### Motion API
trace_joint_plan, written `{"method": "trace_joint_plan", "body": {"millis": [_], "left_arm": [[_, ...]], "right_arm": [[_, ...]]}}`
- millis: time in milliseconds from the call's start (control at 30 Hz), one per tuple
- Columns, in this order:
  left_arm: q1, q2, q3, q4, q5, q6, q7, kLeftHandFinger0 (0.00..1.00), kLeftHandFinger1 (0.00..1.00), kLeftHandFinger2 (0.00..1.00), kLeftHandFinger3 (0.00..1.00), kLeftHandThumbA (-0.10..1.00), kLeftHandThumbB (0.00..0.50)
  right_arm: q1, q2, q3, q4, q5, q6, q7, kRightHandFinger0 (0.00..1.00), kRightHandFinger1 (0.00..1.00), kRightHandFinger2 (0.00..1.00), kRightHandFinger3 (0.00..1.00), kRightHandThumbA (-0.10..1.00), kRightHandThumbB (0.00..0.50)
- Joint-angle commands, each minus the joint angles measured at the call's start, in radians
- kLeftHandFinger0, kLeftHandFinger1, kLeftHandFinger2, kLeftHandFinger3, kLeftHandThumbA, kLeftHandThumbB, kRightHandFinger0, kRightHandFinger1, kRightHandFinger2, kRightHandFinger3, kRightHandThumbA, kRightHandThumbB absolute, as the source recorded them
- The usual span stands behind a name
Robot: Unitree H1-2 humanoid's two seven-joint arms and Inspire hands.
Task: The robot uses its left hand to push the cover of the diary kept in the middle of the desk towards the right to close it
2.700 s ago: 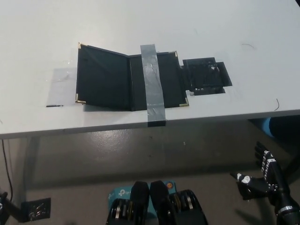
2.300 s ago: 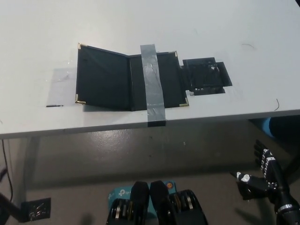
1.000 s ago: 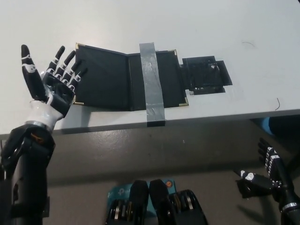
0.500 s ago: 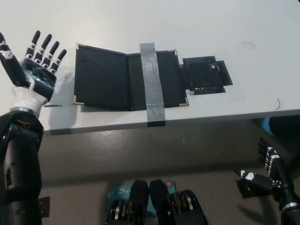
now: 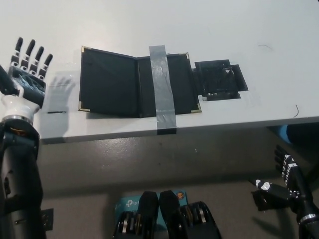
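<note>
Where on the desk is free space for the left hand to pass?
Bare desk lies behind the diary, and between its left cover and the open left hand. Crowded: the taped right side, beside the black patch.

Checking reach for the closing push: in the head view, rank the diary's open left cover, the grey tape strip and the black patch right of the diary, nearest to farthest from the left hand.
From the left hand:
1. Open left cover, just right of the hand.
2. Grey tape strip, across the diary's right half.
3. Black patch, beyond the diary's right edge.

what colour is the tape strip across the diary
Grey tape strip over the black diary, seen in the head view.
</note>
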Motion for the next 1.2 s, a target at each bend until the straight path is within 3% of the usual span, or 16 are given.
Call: {"method": "trace_joint_plan", "body": {"millis": [0, 167, 200, 833, 933, 1100, 1133, 1167], "left_arm": [[-0.035, -0.008, 0.013, 0.032, 0.015, -0.073, 0.002, 1.0, 1.0, 1.0, 1.0, 1.0, 0.256], [-0.026, -0.024, -0.001, 0.08, 0.05, -0.1, 0.0, 1.0, 1.0, 1.0, 1.0, 1.0, 0.299], [-0.023, -0.029, -0.004, 0.085, 0.056, -0.101, 0.005, 1.0, 1.0, 1.0, 1.0, 1.0, 0.271], [-0.026, -0.145, 0.026, 0.12, 0.029, -0.14, 0.01, 1.0, 1.0, 1.0, 1.0, 1.0, 0.285], [-0.023, -0.171, 0.031, 0.119, 0.024, -0.141, 0.024, 1.0, 1.0, 1.0, 1.0, 1.0, 0.256], [-0.017, -0.193, 0.035, 0.148, 0.015, -0.163, 0.006, 1.0, 1.0, 1.0, 1.0, 1.0, 0.266], [-0.016, -0.196, 0.031, 0.153, 0.021, -0.164, 0.01, 1.0, 1.0, 1.0, 1.0, 1.0, 0.235], [-0.016, -0.2, 0.027, 0.161, 0.032, -0.167, 0.017, 1.0, 1.0, 1.0, 1.0, 1.0, 0.243]], "right_arm": [[-0.029, -0.009, -0.006, -0.029, 0.008, -0.034, 0.004, 1.0, 1.0, 1.0, 1.0, 1.0, 0.5], [-0.033, -0.009, -0.008, -0.032, 0.015, -0.032, 0.009, 1.0, 1.0, 1.0, 1.0, 1.0, 0.5], [-0.033, -0.009, -0.009, -0.034, 0.019, -0.026, 0.012, 1.0, 1.0, 1.0, 1.0, 1.0, 0.5], [-0.043, -0.01, -0.006, -0.043, 0.01, -0.018, 0.009, 1.0, 1.0, 1.0, 1.0, 1.0, 0.5], [-0.044, -0.01, -0.005, -0.042, 0.012, -0.021, 0.012, 1.0, 1.0, 1.0, 1.0, 1.0, 0.5], [-0.044, -0.005, -0.008, -0.044, 0.02, -0.02, 0.012, 1.0, 1.0, 1.0, 1.0, 1.0, 0.5], [-0.045, -0.005, -0.008, -0.043, 0.02, -0.021, 0.013, 1.0, 1.0, 1.0, 1.0, 1.0, 0.5], [-0.046, -0.006, -0.006, -0.042, 0.015, -0.023, 0.012, 1.0, 1.0, 1.0, 1.0, 1.0, 0.5]]}}
